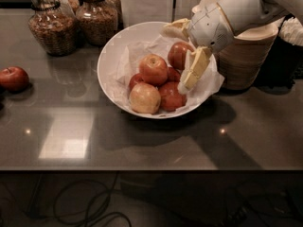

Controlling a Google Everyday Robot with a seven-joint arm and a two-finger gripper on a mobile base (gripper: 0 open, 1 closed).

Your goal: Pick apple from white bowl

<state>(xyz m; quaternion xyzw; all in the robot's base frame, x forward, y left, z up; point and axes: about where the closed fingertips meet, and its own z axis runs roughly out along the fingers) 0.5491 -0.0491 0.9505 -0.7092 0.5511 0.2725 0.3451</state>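
The white bowl [110, 63], lined with crumpled white paper, stands mid-table. The orange-red apple [153, 69] with a pale blush at its stem lies on top of the pile, at the middle. A paler yellow apple [144, 98] lies in front of it, and darker red apples [170, 96] lie to its right and behind. My gripper [174, 58] reaches in from the upper right and hangs over the bowl's right side. It is open and empty. One finger [194, 70] points down beside the right-hand apples, and the other is near the far rim. A dark red apple [178, 54] sits between them.
A lone red apple [14, 78] lies at the table's left edge. Two glass jars [47, 25] of nuts stand at the back left. A stack of beige paper bowls [246, 56] stands right of the white bowl, under my arm.
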